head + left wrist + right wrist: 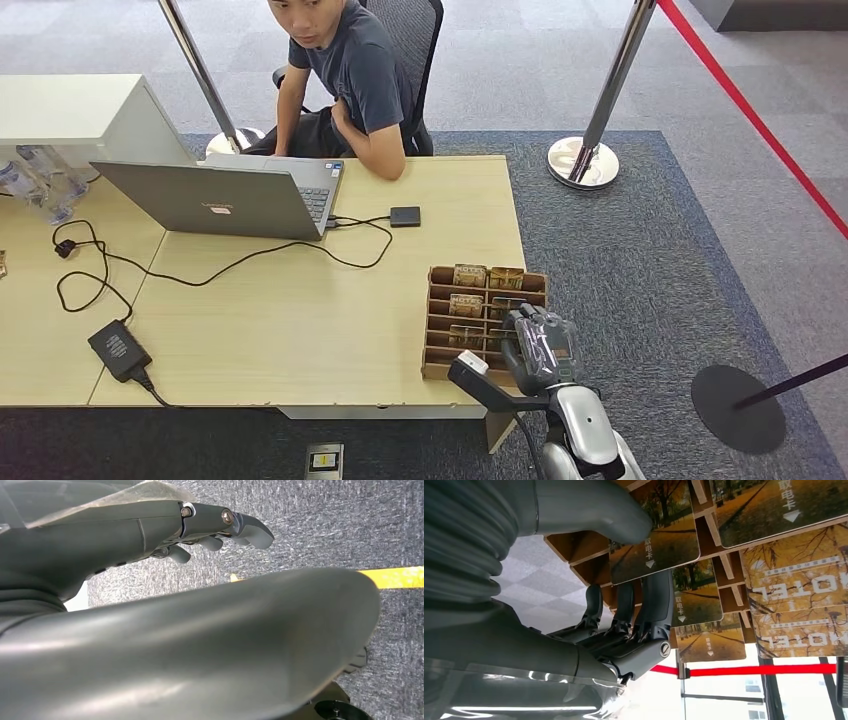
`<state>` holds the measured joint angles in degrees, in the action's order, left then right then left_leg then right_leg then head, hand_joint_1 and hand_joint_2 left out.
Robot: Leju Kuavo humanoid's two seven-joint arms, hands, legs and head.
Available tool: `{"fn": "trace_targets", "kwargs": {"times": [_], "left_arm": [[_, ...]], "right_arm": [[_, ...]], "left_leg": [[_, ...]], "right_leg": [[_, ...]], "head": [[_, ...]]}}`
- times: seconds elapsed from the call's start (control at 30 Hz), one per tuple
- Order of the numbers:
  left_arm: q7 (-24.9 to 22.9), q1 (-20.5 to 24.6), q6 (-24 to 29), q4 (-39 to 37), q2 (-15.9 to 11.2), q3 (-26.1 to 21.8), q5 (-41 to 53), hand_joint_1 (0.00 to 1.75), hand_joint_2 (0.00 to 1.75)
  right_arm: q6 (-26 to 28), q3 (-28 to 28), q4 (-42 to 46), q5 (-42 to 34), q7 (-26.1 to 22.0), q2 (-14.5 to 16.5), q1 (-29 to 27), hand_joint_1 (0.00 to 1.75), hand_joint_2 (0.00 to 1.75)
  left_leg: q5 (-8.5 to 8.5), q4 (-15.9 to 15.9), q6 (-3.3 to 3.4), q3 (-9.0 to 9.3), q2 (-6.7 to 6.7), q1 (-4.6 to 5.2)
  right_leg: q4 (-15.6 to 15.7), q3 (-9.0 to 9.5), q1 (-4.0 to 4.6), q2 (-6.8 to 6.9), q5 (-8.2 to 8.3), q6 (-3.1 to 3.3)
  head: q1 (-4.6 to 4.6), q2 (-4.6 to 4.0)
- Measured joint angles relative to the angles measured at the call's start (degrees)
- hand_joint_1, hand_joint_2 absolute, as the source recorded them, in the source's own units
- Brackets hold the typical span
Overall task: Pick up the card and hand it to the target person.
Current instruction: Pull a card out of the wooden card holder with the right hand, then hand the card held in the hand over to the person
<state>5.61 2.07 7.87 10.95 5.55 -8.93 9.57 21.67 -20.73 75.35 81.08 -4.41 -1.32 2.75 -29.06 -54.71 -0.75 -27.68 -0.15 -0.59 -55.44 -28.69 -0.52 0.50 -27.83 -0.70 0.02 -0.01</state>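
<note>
A wooden card rack (437, 318) stands at the table's near right corner, with several autumn-print hotel cards (468, 275) upright in its slots. My right hand (540, 345) hovers over the rack's near right part. In the right wrist view the thumb (589, 510) lies on one face of a card (659, 550) and the dark fingers (656, 605) on the other, pinching it while it sits at the rack (574, 547). My left hand (150, 630) hangs over grey carpet with its fingers (220, 527) loosely apart, holding nothing. The person (345, 70) sits behind the table's far edge.
An open laptop (230, 200) stands in front of the person, with a small black box (405, 216), cables and a power brick (118, 350) on the table (300, 320). Chrome posts (585, 150) with a red rope (760, 125) stand to the right.
</note>
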Motion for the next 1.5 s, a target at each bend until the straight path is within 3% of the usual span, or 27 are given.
{"fn": "trace_targets", "kwargs": {"times": [0.07,0.23,0.43,0.7,1.2,1.37,1.5], "left_arm": [[0.01,0.0,0.0,0.0,0.0,-0.16,0.01,0.0,0.0],[0.1,0.0,0.0,0.0,0.0,-0.3,0.05,0.0,0.0],[0.16,0.0,0.03,0.0,0.0,-0.42,0.13,0.0,0.0],[0.25,-0.04,0.15,0.0,0.02,-0.8,0.34,0.0,0.0],[0.79,-0.04,0.11,0.0,0.04,-1.28,1.04,0.0,0.0],[1.45,-0.03,-0.18,0.0,0.09,-1.28,1.95,0.0,0.0],[1.99,0.04,-0.34,0.0,0.19,-1.28,2.79,0.0,0.0]], "right_arm": [[0.2,0.01,-0.12,-0.02,0.0,0.04,0.02,1.42,1.75],[0.51,0.29,-0.16,-0.04,0.02,0.19,-0.04,1.49,1.75],[0.79,0.57,0.01,0.03,-0.01,0.22,-0.23,1.75,1.75],[1.47,0.76,3.67,0.05,-0.62,0.12,-2.62,1.75,1.75],[1.08,0.73,18.9,-7.19,-5.73,-2.2,-6.8,1.75,1.75],[2.58,0.61,20.52,-8.72,-7.38,-2.77,-5.01,1.75,1.75],[2.72,-0.67,17.89,-9.97,-8.55,-1.84,-0.1,1.75,1.75]], "left_leg": [[0.01,0.0,0.0,0.01,0.0,0.0],[0.02,0.0,0.01,0.01,0.0,0.0],[0.03,0.0,0.01,0.0,0.0,0.0],[0.03,0.0,0.01,-0.03,0.0,0.0],[0.03,0.0,0.0,-0.06,0.0,0.0],[0.04,0.0,0.0,-0.08,0.01,0.0],[0.13,0.01,-0.03,-0.09,0.03,-0.01]], "right_leg": [[0.0,0.0,0.0,0.0,0.0,0.0],[0.0,0.0,0.0,0.0,0.01,-0.01],[0.0,0.0,0.0,0.0,0.03,-0.02],[0.0,-0.04,0.0,0.0,0.03,-0.02],[0.0,-0.06,0.0,0.0,0.03,-0.02],[0.0,-0.05,0.0,0.0,0.06,-0.02],[-0.02,-0.06,0.0,0.0,0.11,0.0]], "head": [[0.0,0.0],[0.0,0.0],[0.0,0.0],[0.01,0.0],[0.0,-0.01],[0.0,-0.01],[0.0,0.01]]}}
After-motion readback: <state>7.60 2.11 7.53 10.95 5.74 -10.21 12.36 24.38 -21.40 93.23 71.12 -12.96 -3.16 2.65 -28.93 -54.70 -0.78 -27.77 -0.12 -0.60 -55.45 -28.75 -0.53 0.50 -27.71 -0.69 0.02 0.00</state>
